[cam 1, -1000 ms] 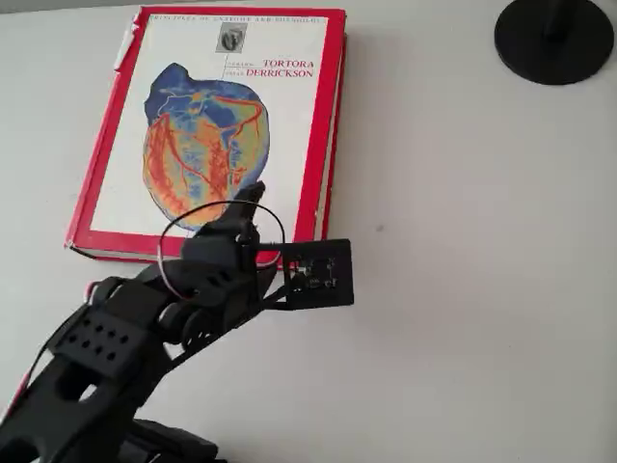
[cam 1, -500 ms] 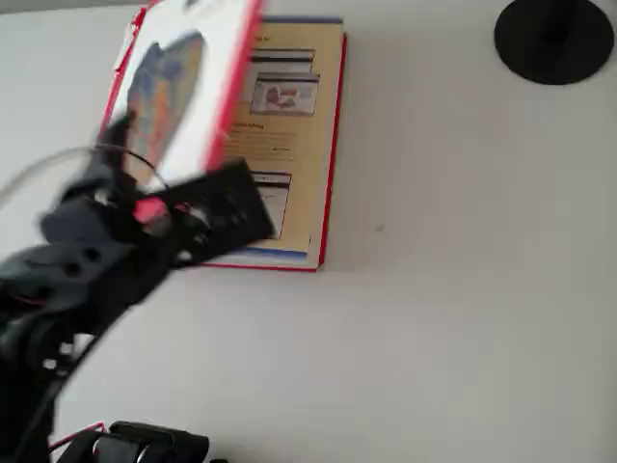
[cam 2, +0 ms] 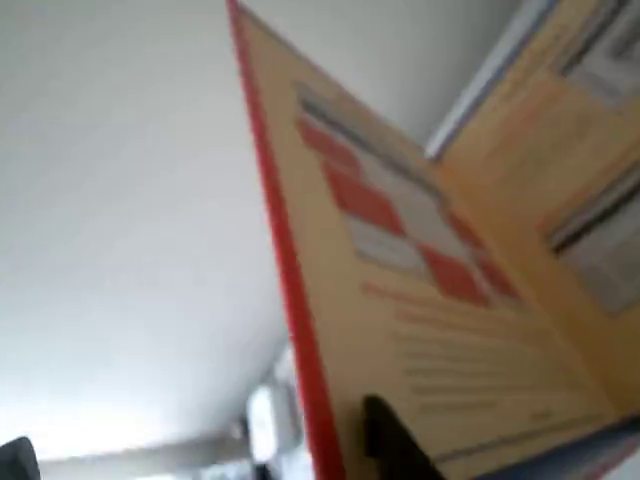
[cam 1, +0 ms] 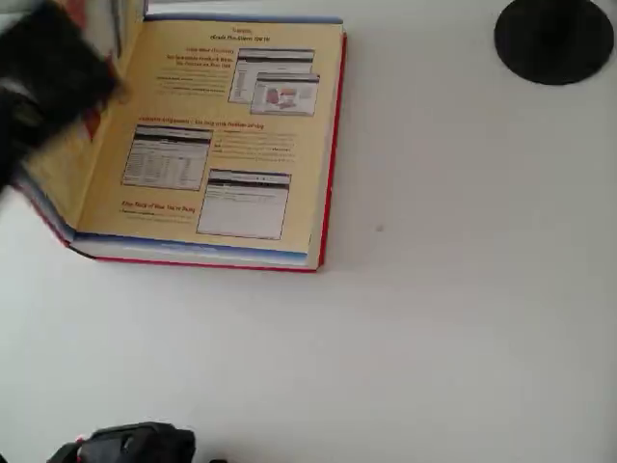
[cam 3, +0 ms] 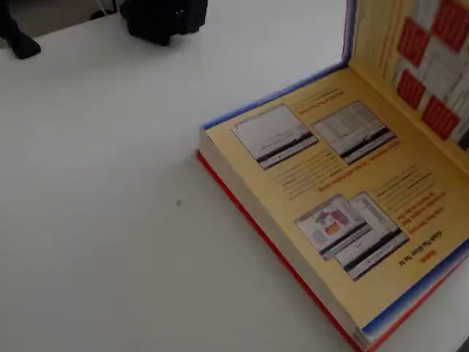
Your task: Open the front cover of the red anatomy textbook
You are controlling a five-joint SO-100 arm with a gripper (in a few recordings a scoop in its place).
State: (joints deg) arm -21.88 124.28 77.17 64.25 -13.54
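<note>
We are propping the front cover (cam 3: 410, 51) steeply up off the red anatomy textbook (cam 1: 222, 145) lying open on the counter (cam 1: 434, 289), fingers' state too blurred to tell.

A plain white table (cam 1: 453, 318) fills the scene in the overhead view, its surface matte and evenly lit, with only soft, faint shadows. A tiny dark speck (cam 1: 379, 229) marks the bare tabletop right of centre. At the top right corner stands a black round disc base (cam 1: 553, 40) with a short stem rising from its middle. In the fixed view the table's far edge gives way to a brownish strip (cam 3: 51, 13) at the upper left.
</note>
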